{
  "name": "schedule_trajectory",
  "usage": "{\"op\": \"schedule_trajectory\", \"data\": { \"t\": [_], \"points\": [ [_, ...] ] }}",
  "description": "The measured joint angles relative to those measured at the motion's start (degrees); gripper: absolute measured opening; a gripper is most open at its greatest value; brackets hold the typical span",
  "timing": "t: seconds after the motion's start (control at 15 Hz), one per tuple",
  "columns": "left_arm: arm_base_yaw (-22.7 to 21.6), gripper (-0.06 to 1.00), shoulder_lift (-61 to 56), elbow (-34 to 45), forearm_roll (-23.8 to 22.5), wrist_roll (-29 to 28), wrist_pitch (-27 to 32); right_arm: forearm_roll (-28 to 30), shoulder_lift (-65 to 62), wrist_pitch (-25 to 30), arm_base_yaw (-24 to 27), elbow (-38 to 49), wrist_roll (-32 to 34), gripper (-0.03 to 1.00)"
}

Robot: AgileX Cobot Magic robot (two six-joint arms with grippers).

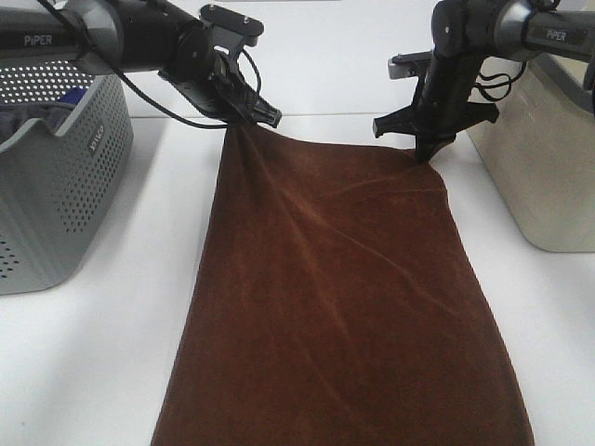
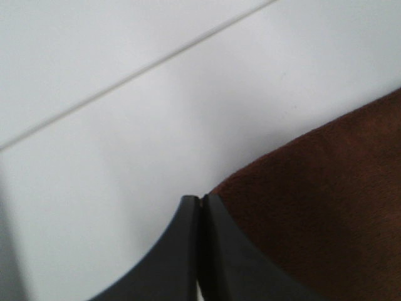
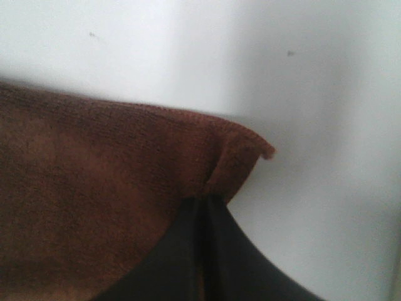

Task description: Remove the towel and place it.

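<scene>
Seen from high, the towel (image 1: 344, 307) lies spread on the white worktop (image 1: 102, 362) between a grey basket (image 1: 56, 195) and a beige bin (image 1: 548, 167), and each far corner is drawn up into a claw, the left claw (image 1: 270, 118) and the right claw (image 1: 430, 153). The left wrist view shows its fingers pressed together, with the brown cloth against one of them. The right wrist view shows the right claw pinched on a folded corner of the towel.
</scene>
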State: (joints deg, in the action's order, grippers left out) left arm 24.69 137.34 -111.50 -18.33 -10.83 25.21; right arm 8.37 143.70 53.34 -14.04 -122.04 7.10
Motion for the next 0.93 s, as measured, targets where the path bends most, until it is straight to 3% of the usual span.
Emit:
{"op": "schedule_trajectory", "data": {
  "t": [0.13, 0.33, 0.53, 0.8, 0.93],
  "points": [
    [0.0, 0.0, -0.2, 0.0, -5.5, 0.1, -2.0, -0.4, 0.0, 0.4, 0.0, -4.7, -0.3, 0.0],
    [-1.5, 0.0, -0.2, 0.0, -9.5, -4.5, -8.9, -0.5, 0.0, -2.4, 0.0, -9.8, -1.0, 0.0],
    [-4.9, 0.0, 0.1, 0.0, -9.8, -9.7, -16.4, -0.1, 0.0, -8.5, 0.0, -10.7, -1.5, 0.0],
    [-6.9, 0.0, 2.9, 0.0, -10.1, -10.0, -30.0, 2.5, 0.0, -17.6, 0.0, -10.7, -1.7, 0.0],
    [-7.0, 0.0, 4.6, -0.5, -10.2, -10.0, -33.6, 3.1, 0.2, -21.5, 0.0, -10.7, -1.7, 0.0]
  ]
}}
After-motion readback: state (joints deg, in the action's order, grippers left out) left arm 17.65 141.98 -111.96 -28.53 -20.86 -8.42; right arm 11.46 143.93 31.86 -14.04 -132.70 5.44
